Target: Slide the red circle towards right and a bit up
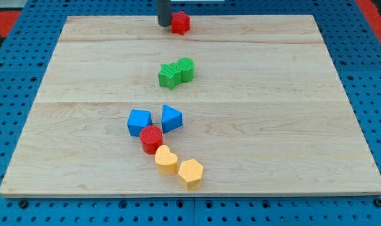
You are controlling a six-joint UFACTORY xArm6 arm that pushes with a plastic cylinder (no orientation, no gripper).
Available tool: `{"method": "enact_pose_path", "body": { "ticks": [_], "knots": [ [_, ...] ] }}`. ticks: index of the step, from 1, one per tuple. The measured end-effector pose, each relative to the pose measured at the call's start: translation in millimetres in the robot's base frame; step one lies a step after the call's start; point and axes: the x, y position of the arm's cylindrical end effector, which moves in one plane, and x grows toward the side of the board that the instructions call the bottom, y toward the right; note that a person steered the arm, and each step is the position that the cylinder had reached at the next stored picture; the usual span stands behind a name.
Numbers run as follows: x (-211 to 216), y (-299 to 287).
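The red circle [151, 139] lies left of the board's middle toward the view's bottom. It touches a blue cube [139, 122] at its upper left, a blue triangle [171, 118] at its upper right and a yellow heart [166, 159] below it. My tip [164, 24] stands at the board's top edge, far above the red circle, just left of a second red block [181, 22].
A yellow hexagon [191, 173] lies below and right of the yellow heart. Two green blocks [176, 73] sit together above the board's middle. The wooden board [290, 113] lies on a blue pegboard [378, 75].
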Motion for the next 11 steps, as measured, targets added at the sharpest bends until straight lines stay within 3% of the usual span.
{"method": "enact_pose_path", "body": {
  "ticks": [1,2,4,5,11],
  "knots": [
    [3,-7],
    [47,-55],
    [229,-132],
    [293,-141],
    [325,44]
  ]
}}
